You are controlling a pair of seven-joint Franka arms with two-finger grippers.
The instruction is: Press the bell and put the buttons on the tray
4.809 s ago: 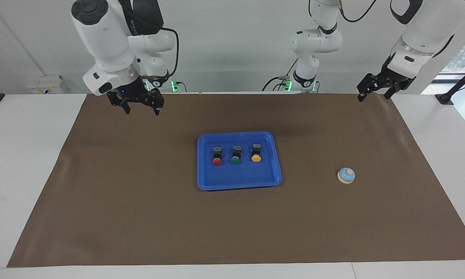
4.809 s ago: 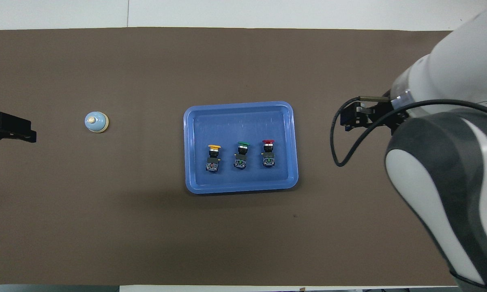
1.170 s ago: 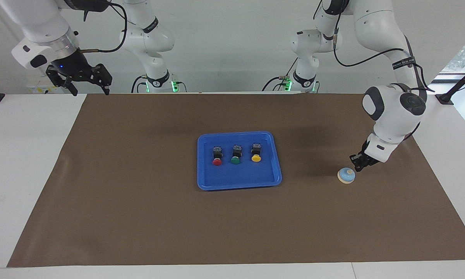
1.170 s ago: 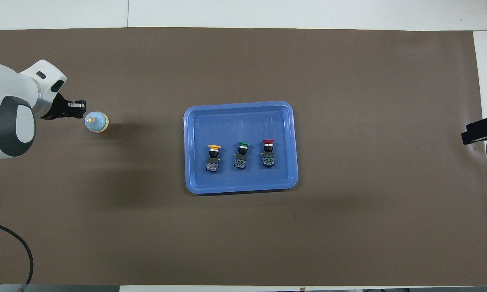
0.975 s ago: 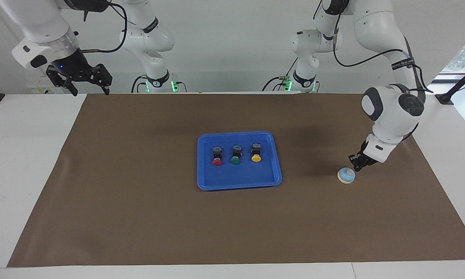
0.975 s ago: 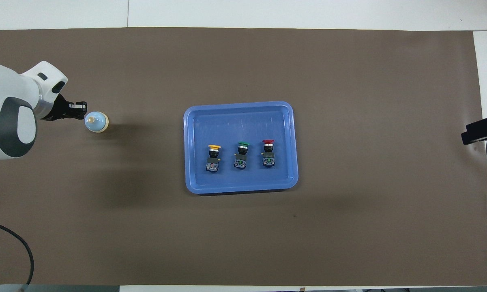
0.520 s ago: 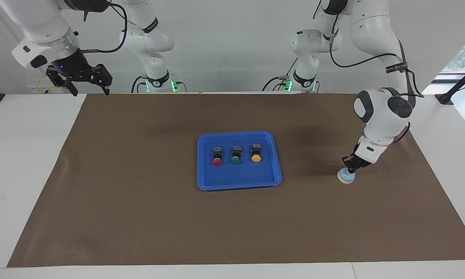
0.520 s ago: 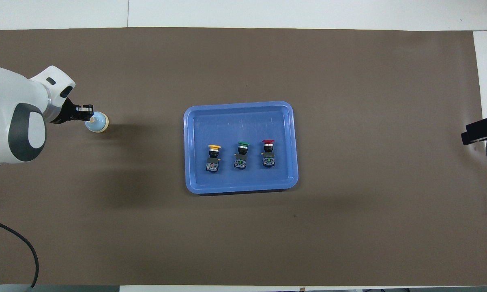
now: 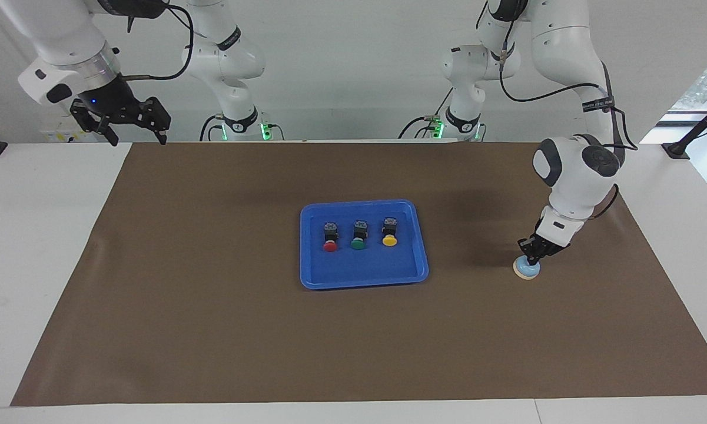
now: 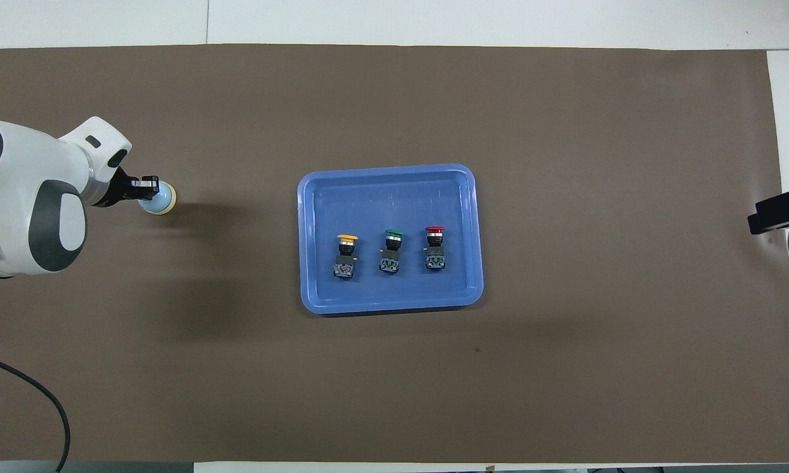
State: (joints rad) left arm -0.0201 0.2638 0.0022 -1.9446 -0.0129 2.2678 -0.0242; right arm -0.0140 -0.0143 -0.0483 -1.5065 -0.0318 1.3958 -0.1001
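- Bell [image 9: 527, 268] contact has just been made: over the last second the left tool [image 9: 530, 255] has been brought down from just beside the dome, on the side nearer the left arm's end of the tabletop [image 9: 47, 247], onto the bell's top.
- In the facing view the tool tip is seen resting on the dome, with the knob hidden beneath it; in the overhead view the left tool [image 10: 146, 188] covers the knob side of the bell [image 10: 160, 199].
- The press is judged to be under way or just reached; whether the knob has been pushed fully down cannot be told.
- The bell itself has not been shifted; it sits on the brown mat [image 9: 212, 330], well apart from the tray [image 9: 412, 274], toward the left arm's end.
- Three buttons are already lying in a row in the tray, in the half nearer the robots: red [image 9: 330, 237], green [image 9: 358, 234] and yellow [image 9: 389, 231]. None has been moved, so the placing part is judged done, and the bell press is taken as the step in hand.
- The left tool's fingers are drawn together; nothing is clamped, and the bell is only touched from above by the closed tip.
- The right tool [image 9: 134, 123] is held with its fingers spread apart and empty, raised over the tabletop's edge at the right arm's end, well apart from the tray; that arm is waiting.
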